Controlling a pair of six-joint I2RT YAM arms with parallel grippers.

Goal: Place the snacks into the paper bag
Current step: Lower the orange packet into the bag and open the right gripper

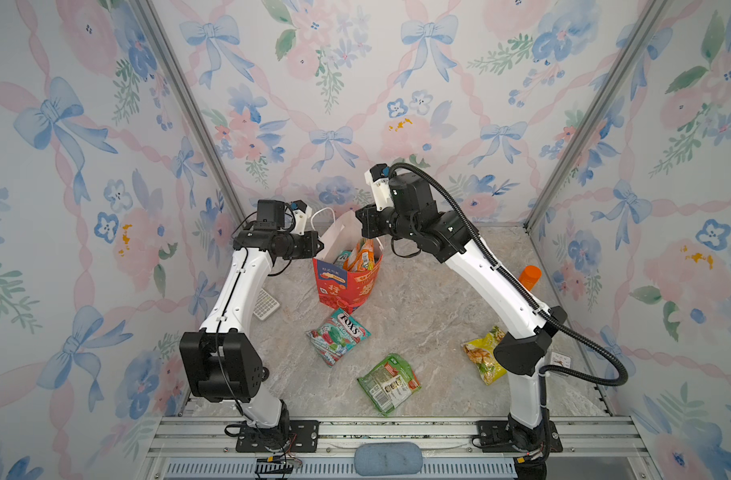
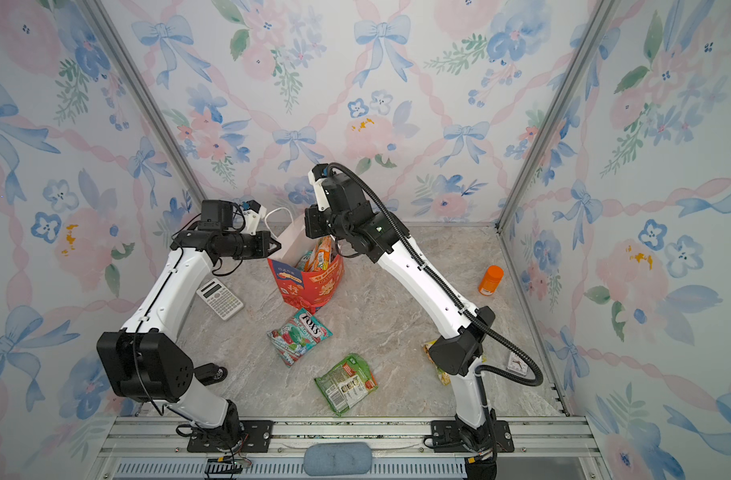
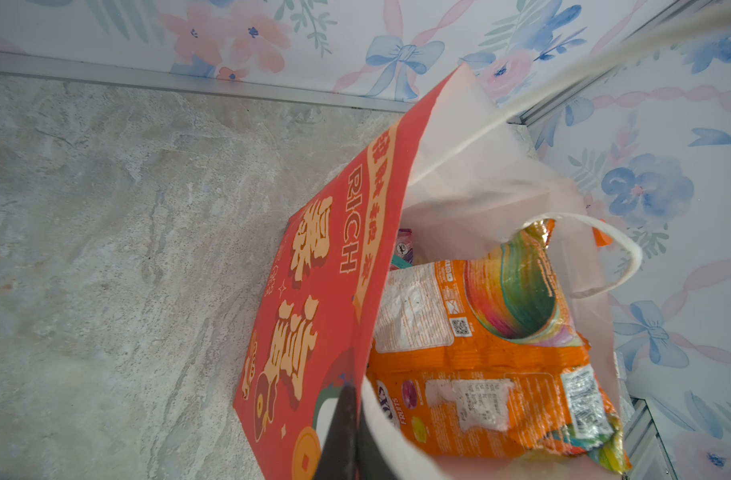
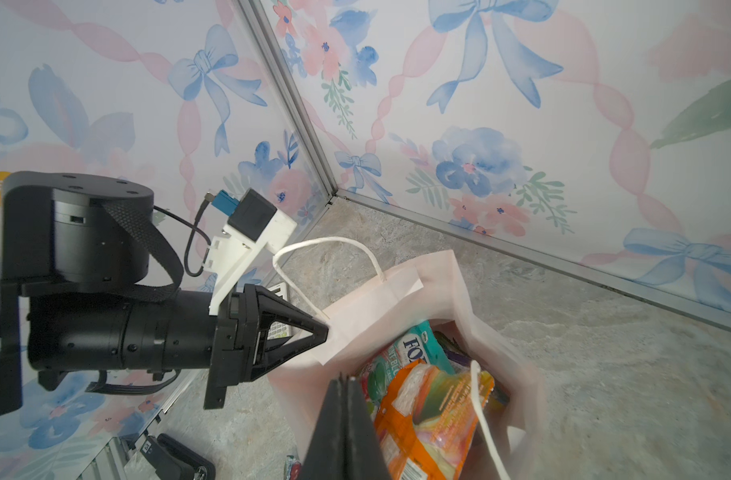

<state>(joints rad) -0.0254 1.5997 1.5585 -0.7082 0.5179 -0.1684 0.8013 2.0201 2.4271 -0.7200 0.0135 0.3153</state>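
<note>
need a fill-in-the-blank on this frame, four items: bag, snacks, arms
1. The ____ end effector is shut on the paper bag's rim.
2. Outside the bag lie ____ snacks: teal FOX'S packet, green packet, yellow packet.
3. The top packet inside the bag is mainly ____.
4. The orange bottle is on the ____ arm's side.
Missing: left; three; orange; right.

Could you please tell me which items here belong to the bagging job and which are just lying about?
Job: paper bag; orange packet inside it; FOX'S packet, green packet, yellow packet on the table.
Lying about: calculator; orange bottle.
</note>
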